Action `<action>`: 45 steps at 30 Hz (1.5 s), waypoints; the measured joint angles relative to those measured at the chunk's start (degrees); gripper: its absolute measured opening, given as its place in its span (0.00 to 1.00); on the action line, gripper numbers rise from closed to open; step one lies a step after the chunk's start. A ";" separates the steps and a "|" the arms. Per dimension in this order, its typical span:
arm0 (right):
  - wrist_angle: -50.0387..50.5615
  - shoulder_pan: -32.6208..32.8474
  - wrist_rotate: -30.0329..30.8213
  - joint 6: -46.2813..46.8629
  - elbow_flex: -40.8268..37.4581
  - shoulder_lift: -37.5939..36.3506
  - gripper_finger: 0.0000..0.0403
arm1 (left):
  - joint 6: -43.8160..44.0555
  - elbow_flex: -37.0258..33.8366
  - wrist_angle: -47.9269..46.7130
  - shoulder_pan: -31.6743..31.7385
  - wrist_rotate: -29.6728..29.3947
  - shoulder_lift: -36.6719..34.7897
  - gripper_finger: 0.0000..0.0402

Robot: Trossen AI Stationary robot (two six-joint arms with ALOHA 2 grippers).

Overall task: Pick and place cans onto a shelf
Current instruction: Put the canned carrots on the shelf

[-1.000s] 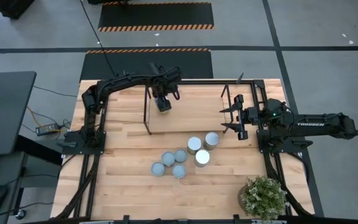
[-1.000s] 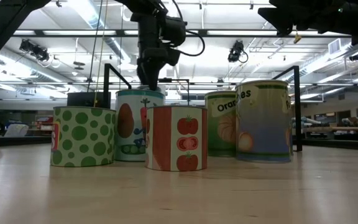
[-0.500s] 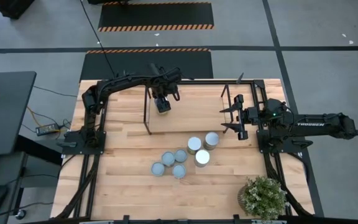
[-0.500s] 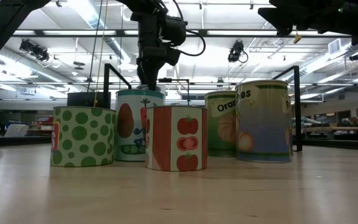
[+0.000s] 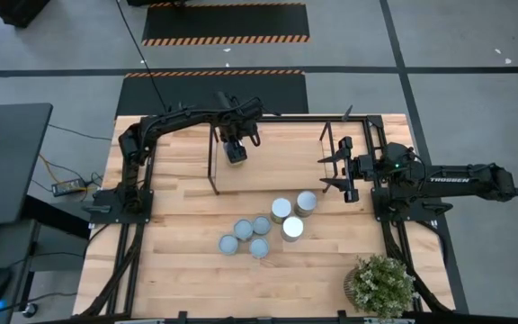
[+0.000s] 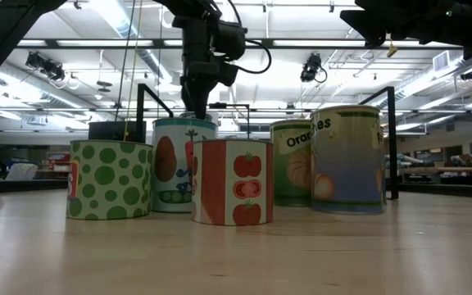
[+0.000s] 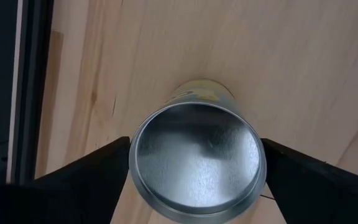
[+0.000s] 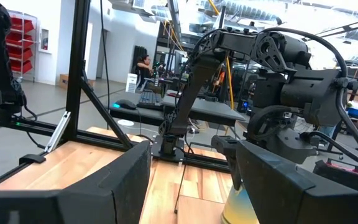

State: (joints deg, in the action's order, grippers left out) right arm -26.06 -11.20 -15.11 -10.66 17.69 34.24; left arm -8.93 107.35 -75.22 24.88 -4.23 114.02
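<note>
The bench (image 5: 178, 261) carries the shelf (image 5: 277, 144) along its far edge. Seven cans (image 5: 268, 227) cluster mid-bench. The left tool (image 5: 235, 153), spread wide inside the shelf, clasps an eighth can (image 7: 197, 162) between its fingers (image 7: 86, 180). The right tool (image 5: 331, 171) waits half open near the right edge.

From above, the left hand (image 5: 235, 151) partly covers the can it sits over, so only part of it shows there. In the left wrist view, the can (image 7: 197, 158) between the fingers is cut off by the picture's edge, and most of its label is hidden under the rim. At worktop height, the tomato can (image 6: 232, 181) hides part of the vegetable can (image 6: 174, 164) behind it. The right hand's fingers (image 8: 291, 186) run off the picture's edge. A distant person (image 8: 145, 65) is too small to make out.
</note>
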 joint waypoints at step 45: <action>0.00 -0.01 0.00 0.02 0.00 0.00 0.61 | -1.07 0.00 0.62 -1.68 -4.05 0.07 0.98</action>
State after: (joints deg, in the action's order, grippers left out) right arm -26.06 -11.21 -15.11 -10.63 17.69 34.24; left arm -10.00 107.35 -74.60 23.20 -8.28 114.08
